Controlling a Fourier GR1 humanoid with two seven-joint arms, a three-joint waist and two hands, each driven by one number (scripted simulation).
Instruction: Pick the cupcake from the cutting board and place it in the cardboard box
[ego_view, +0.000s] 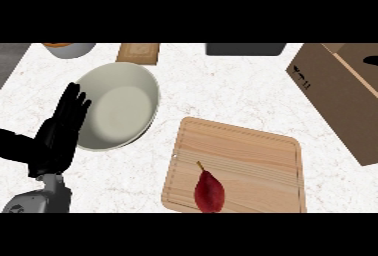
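A wooden cutting board (244, 147) lies at the lower middle of the counter. On its near edge rests a dark red, pear-shaped item (210, 193) with a thin stem; I see no cupcake on the board. The cardboard box (341, 97) stands at the right edge, its open top partly out of view. My left hand (59, 136) shows at the left, open with fingers straight and pointing up, next to a pale bowl and far from the board. My right hand is out of view but for a fingertip at the right edge, over the box.
A large pale bowl (118, 106) sits left of the board. At the back edge are a small grey bowl (71, 49) with something orange, a small wooden block (138, 52) and a dark tray (245, 48).
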